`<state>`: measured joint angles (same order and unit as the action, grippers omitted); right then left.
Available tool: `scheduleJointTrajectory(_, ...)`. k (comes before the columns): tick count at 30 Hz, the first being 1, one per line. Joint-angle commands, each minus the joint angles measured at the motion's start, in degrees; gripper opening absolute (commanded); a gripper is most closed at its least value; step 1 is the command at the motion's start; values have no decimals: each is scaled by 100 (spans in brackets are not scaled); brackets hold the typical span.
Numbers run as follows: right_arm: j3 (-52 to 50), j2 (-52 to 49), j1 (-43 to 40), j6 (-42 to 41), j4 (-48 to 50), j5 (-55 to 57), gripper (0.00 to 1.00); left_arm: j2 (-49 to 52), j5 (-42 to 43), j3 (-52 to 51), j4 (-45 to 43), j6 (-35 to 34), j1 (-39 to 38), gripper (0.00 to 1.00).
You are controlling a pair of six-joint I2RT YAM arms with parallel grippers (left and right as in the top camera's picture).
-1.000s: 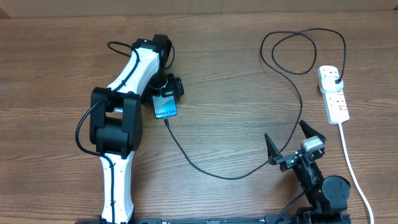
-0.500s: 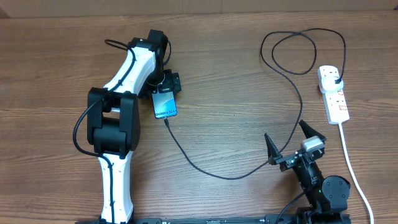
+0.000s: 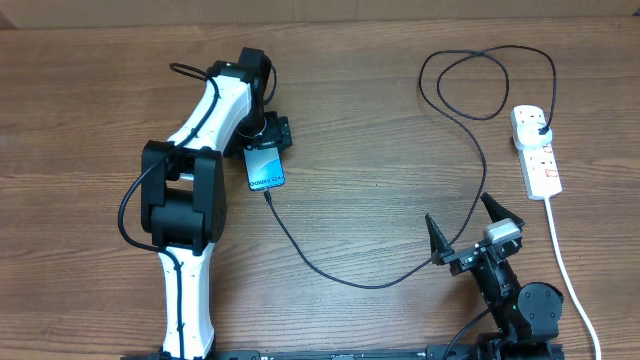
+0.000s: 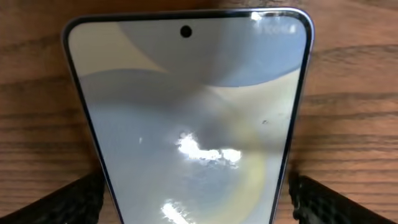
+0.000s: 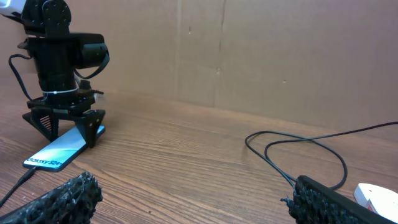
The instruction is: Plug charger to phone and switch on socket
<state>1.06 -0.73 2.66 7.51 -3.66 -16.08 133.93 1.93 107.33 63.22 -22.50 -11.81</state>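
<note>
**A:** Why does the left gripper (image 3: pixel 266 143) straddle the phone (image 4: pixel 193 124)?

**B:** Probably to brace it. Its ribbed black fingers (image 4: pixel 68 199) are released, one on each side of the glossy, round-cornered slab, not pinching it. The thin black charger (image 3: pixel 340 280) ends at the phone's edge farthest from those fingers. I can't tell if it is seated.

**A:** And the right gripper (image 3: pixel 458 210)?

**B:** Spread wide and empty. The white plastic socket (image 3: pixel 537 160) lies well beyond its fingers on the grained wooden table (image 3: pixel 380 120).
</note>
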Motion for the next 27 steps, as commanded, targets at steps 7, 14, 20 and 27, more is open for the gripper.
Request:
scheduleJointTrajectory(7, -59, 55, -13, -13, 31, 55, 100, 173, 258, -59, 22, -46, -66, 87)
scheduleJointTrajectory(14, -59, 55, -13, -13, 31, 55, 100, 173, 256, -57, 76, -70, -63, 71)
scheduleJointTrajectory(20, -59, 55, -13, -13, 31, 55, 100, 133, 262, 35, 175, -90, -26, 67)
scheduleJointTrajectory(27, -59, 55, -13, -13, 31, 55, 100, 94, 382, 597, 702, -83, -20, 67)
